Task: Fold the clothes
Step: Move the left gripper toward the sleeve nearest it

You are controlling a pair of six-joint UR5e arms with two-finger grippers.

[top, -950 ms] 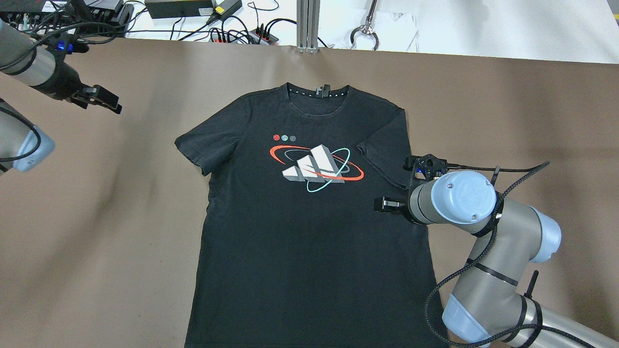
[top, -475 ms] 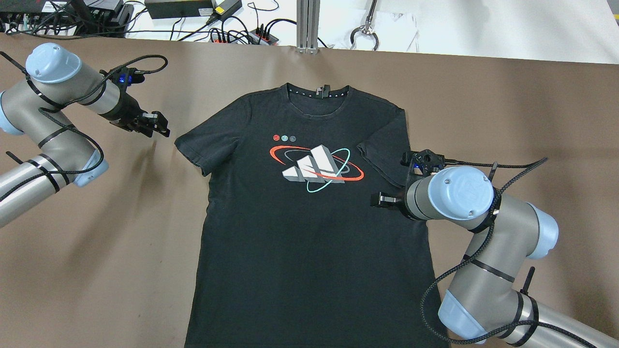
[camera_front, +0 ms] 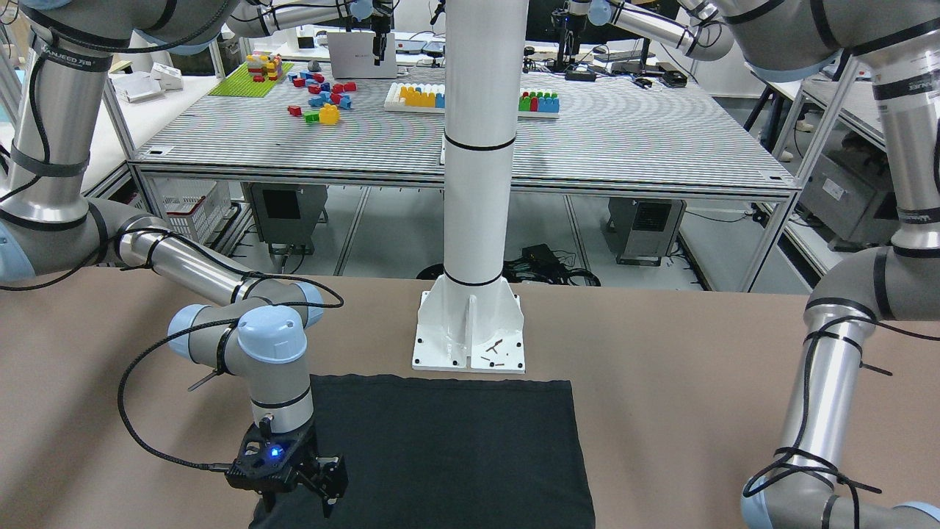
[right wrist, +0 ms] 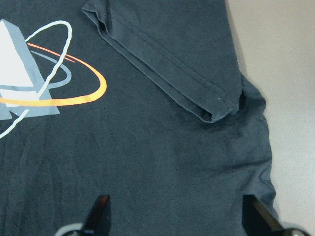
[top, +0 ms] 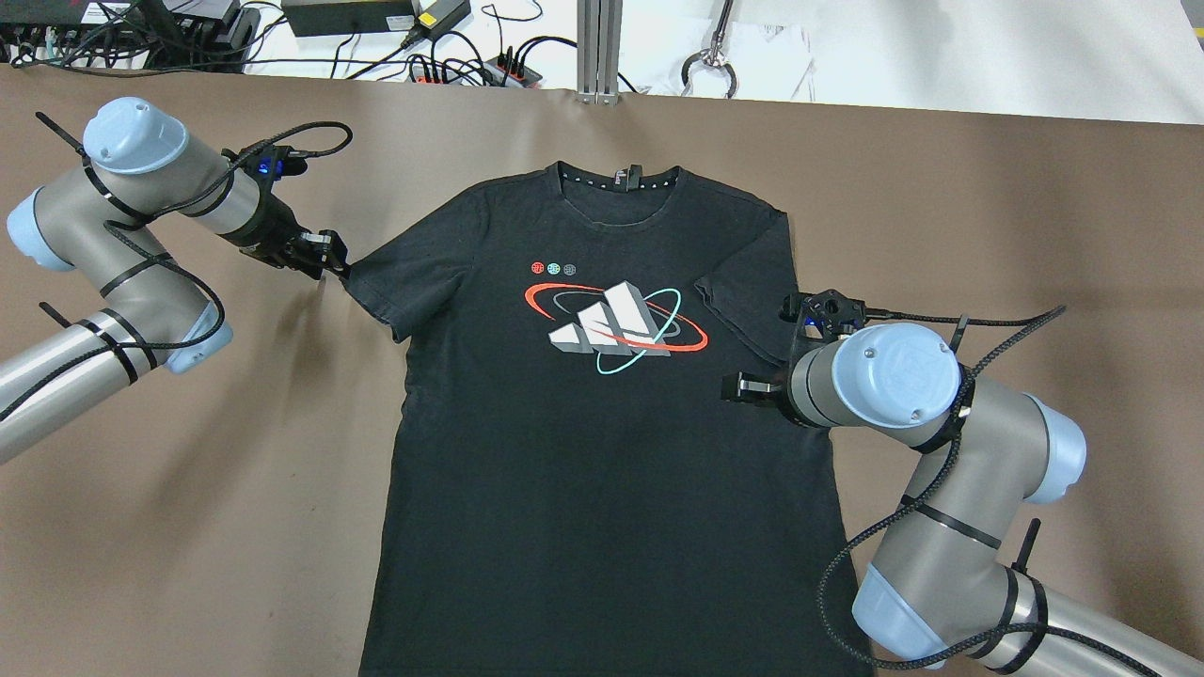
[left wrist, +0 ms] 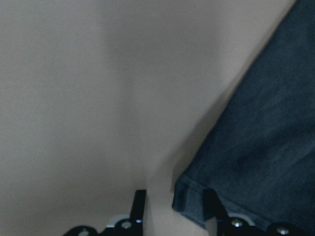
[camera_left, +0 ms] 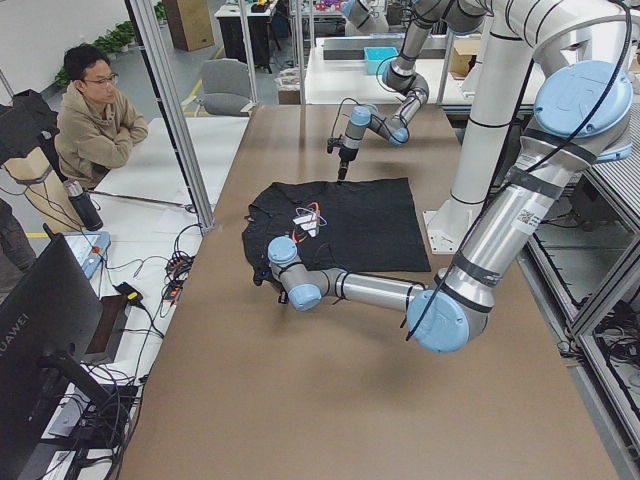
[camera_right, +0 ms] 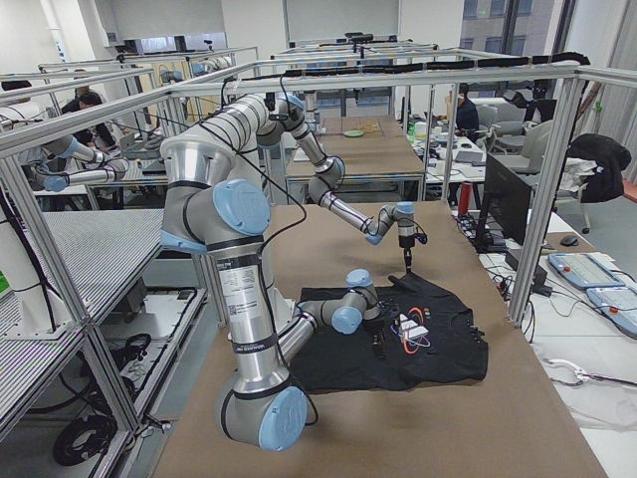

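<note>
The clothes are a black T-shirt [top: 602, 470] with a white, red and teal print, lying flat and face up on the brown table; it also shows in the front view [camera_front: 455, 448]. Its sleeve on the view's right is folded inward [right wrist: 167, 64]. My left gripper [top: 334, 259] is closing on the tip of the other sleeve. In the left wrist view the sleeve corner [left wrist: 187, 196] lies between the fingers of the left gripper [left wrist: 174, 209]. My right gripper [top: 743, 387] hangs open over the shirt's side below the folded sleeve, its fingers [right wrist: 101, 211] wide apart.
The white pillar's base plate [camera_front: 470, 330] stands just beyond the shirt's hem. Cables and power strips [top: 376, 47] and a metal post [top: 597, 47] line the far edge. A seated person [camera_left: 95, 110] watches from beside the table.
My left arm has swung in from the far left, bringing its gripper to the sleeve tip. My right gripper has stayed practically in place over the shirt. The shirt has not moved.
</note>
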